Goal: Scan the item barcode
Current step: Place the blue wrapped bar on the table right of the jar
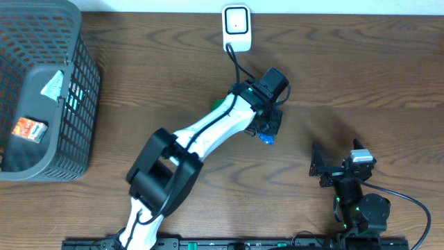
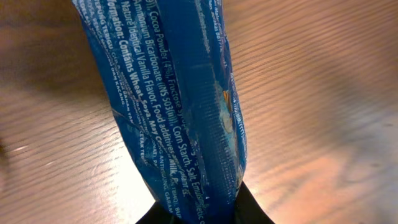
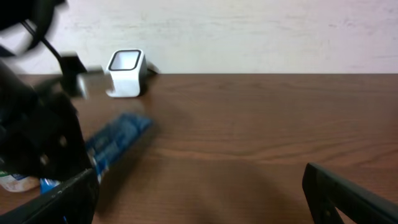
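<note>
The left fingers (image 1: pixel 269 123) are pinching tight on one end of a blue packet (image 2: pixel 186 118), holding it above the middle of the surface (image 1: pixel 361 76). In the left wrist view the packet is filling most of the frame, running up and away from the fingers, and its face of white ingredient print is turned toward the camera. No barcode is showing on that side. From overhead only a small blue tip is peeking out beneath the arm's black wrist.

A white scanner (image 1: pixel 236 28) is standing at the far edge of the surface, near its middle, with the left arm's own black cable looping near it. The packet is hanging on the near side of the scanner and apart from it.

The right fingers (image 3: pixel 348 193) are standing spread wide and gripping nothing, hovering near the near right corner of the surface.

A dark mesh basket (image 1: pixel 76 104) is sitting at the far left corner with a few small packets inside.
</note>
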`<state>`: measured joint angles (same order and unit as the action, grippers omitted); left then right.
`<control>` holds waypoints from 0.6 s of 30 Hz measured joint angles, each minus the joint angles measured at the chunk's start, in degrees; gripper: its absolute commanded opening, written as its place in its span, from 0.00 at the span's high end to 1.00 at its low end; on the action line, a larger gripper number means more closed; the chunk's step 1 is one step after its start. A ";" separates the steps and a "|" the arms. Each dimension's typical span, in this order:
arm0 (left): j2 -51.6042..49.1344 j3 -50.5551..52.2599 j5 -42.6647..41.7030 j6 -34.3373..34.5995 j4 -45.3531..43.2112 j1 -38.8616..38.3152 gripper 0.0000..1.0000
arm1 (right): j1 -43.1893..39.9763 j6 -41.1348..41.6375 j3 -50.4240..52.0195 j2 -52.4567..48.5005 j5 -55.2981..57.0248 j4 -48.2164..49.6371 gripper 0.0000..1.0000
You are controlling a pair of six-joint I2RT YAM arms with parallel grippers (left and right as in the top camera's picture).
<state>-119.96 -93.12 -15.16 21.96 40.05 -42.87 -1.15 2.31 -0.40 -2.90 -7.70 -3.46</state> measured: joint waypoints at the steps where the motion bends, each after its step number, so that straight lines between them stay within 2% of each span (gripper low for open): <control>1: -1.05 0.00 0.02 -0.44 -0.20 -0.07 0.26 | 0.00 0.00 0.00 0.00 0.00 0.00 0.01; 2: -1.55 0.00 0.00 -1.16 -0.37 -0.11 0.02 | 0.00 0.00 0.00 0.00 0.00 0.00 0.01; 7: -0.87 -2.21 -0.17 -4.81 1.51 0.13 0.02 | 0.00 0.00 0.00 0.00 0.00 0.00 0.01; 11: 4.68 -10.25 0.02 -10.51 5.84 1.38 0.02 | 0.00 0.02 0.00 0.00 0.00 0.00 0.01; 13: 14.60 -15.52 1.70 -13.99 5.97 3.91 0.02 | 0.00 0.00 0.00 0.00 0.00 0.00 0.01; 18: 31.82 -17.81 9.81 -17.49 8.85 14.84 0.02 | 0.00 0.00 0.00 0.00 0.00 0.00 0.01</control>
<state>-88.14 -110.93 -5.34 4.47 48.90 -28.03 -1.15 2.31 -0.40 -2.90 -7.70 -3.46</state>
